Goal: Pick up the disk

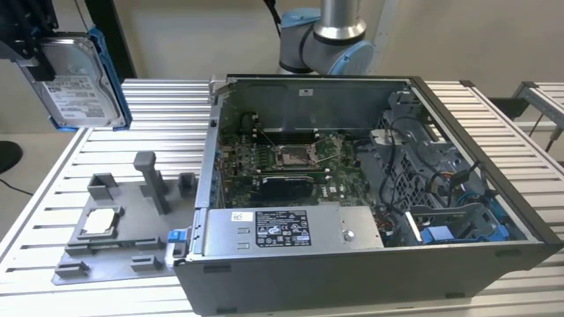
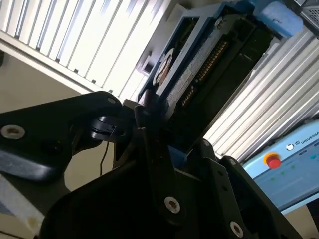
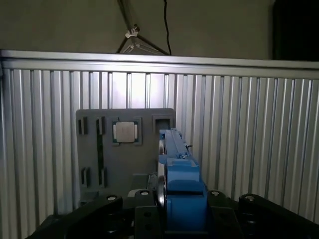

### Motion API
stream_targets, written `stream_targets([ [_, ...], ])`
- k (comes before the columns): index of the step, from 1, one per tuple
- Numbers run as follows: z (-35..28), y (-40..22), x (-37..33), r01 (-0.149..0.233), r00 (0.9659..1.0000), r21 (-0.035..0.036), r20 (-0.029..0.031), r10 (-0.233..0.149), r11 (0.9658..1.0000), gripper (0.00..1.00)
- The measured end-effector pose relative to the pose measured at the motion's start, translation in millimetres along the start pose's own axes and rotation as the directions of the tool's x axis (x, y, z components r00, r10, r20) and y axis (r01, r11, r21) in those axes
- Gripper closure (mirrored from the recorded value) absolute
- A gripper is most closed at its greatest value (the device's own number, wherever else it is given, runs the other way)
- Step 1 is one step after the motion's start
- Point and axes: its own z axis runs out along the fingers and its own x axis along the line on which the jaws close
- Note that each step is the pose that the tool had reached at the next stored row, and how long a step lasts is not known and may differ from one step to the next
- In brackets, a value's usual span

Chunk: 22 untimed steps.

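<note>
We are seeing the jaws of the black gripper (image 3: 178, 199) clamping narrowly on the disk (image 1: 78, 82), a flat silver-grey hard drive with a white label in a blue plastic bracket. It is hanging upright in the air at ten o'clock in the exterior view, well above the slatted aluminium table (image 1: 158, 99) and the grey fixture plate (image 1: 123, 257). We are judging that a square, firm clamp on the bracket's edges is serving best here. The frame edge is cropping the gripper there, and the bracket is hiding where the pads touch.
</note>
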Motion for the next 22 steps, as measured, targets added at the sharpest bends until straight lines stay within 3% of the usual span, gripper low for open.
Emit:
stream_targets([
  [9, -38.2, -0.8, -1.9, 0.000, 1.0000, 0.0000, 0.0019, 0.000, 1.0000, 1.00],
  [14, -55.8, -1.1, -2.8, 0.000, 1.0000, 0.0001, 0.0023, 0.000, 1.0000, 1.00],
  [19, -56.9, -1.4, -2.8, 0.000, 1.0000, 0.0002, 0.0024, 0.000, 1.0000, 1.00],
  [22, -56.9, -7.0, -2.7, 0.000, 1.0000, 0.0000, 0.0023, 0.000, 1.0000, 1.00],
])
